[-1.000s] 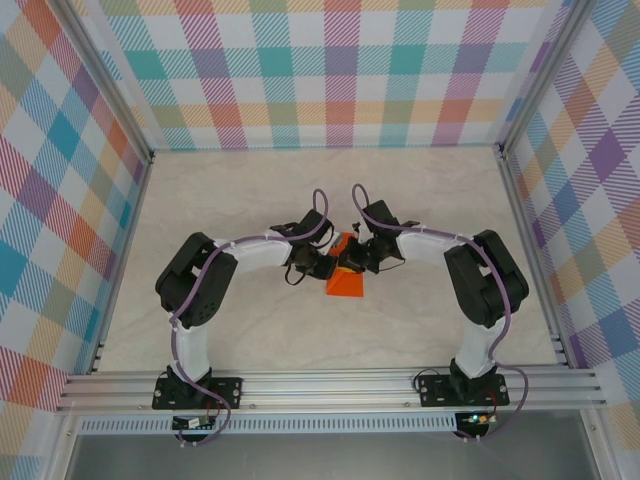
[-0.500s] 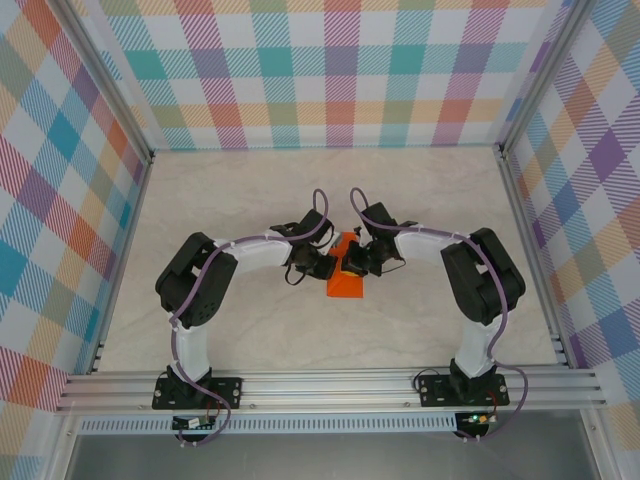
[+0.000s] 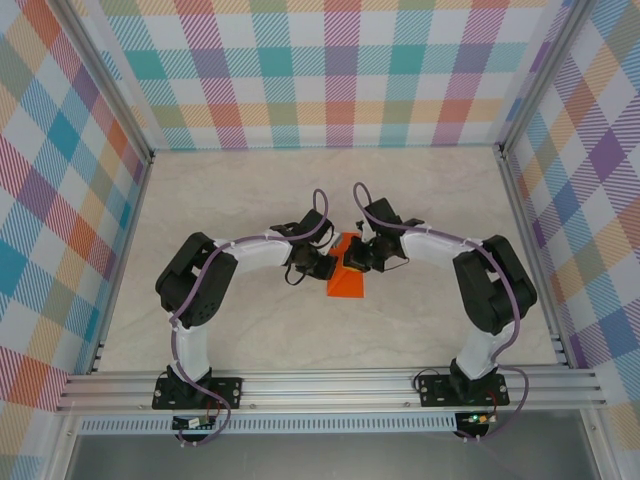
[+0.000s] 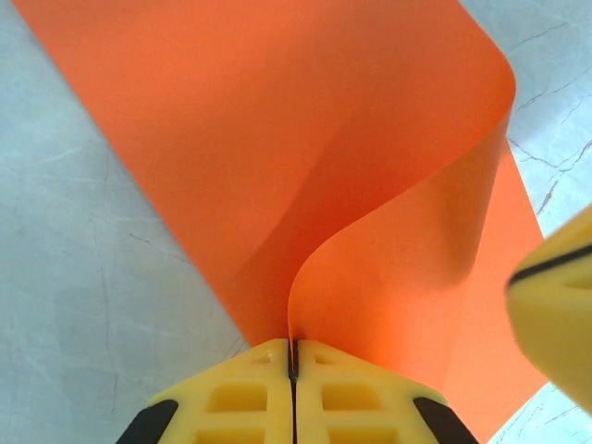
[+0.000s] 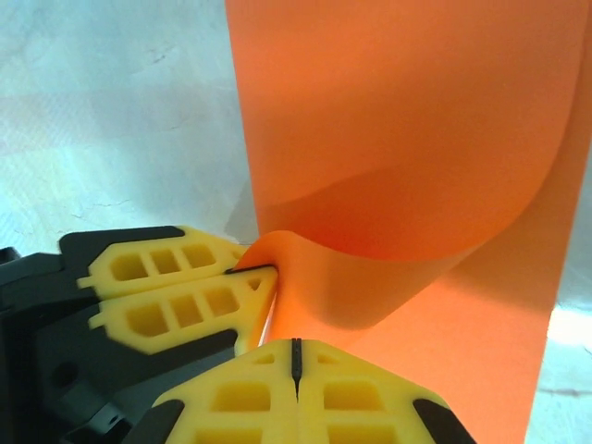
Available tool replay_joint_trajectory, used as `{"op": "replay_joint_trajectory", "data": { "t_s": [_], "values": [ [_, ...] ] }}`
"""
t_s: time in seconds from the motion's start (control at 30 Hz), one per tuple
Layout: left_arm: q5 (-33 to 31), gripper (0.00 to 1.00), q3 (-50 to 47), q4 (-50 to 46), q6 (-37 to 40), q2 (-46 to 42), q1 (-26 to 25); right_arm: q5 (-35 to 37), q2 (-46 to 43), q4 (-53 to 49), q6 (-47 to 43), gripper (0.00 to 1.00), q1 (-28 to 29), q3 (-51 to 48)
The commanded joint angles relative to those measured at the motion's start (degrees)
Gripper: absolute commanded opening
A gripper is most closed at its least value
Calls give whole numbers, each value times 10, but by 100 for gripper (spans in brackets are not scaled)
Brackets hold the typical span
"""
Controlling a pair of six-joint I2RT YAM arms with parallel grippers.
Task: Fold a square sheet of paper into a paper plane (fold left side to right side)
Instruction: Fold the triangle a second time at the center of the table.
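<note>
Left tool (image 4: 293, 347) closed, pinching raised edge of orange paper (image 4: 277, 139). Right tool (image 5: 296, 344) closed just beside it, hold unclear. Rest of paper partly curled up, partly flat on surface (image 4: 83, 277).

The pale, marble-veined tabletop (image 3: 420, 200) stretched away on every side of the left pincer (image 3: 324, 267) and the right pincer (image 3: 352, 262). Well beyond both stood the back wall (image 3: 330, 70), a pastel plaid of teal, orange, pink, purple and yellow. The left wall (image 3: 60, 200), far out past the left pincer, and the right wall (image 3: 590, 180), far out past the right pincer, wore the same plaid. Aluminium posts (image 3: 115, 90) framed the far corners. Behind the pincers, along the near edge, ran a ribbed aluminium rail (image 3: 330, 385). The light was even, and the shadows on the table were soft.
</note>
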Motion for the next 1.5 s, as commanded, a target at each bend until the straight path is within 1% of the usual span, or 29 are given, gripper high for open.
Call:
{"op": "replay_joint_trajectory", "data": {
  "t_s": [0.0,0.23,0.6,0.8,1.07,1.47],
  "values": [
    [8,6,12,-17,7,-19,7,26,-31,-30,-5,2,-1,-36],
    [7,6,15,-21,9,-20,5,16,-27,-10,6,2,-2,-86],
    [10,6,17,-25,13,-35,2,34,11,-51,-7,1,-2,-76],
    [12,6,20,-25,12,-32,0,37,11,-60,-13,1,-2,-71],
    [-1,6,21,-23,12,-15,0,39,7,-67,-19,1,-2,-67],
    [2,6,19,-18,12,2,0,37,8,-69,-24,1,-2,-62]
  ]
}}
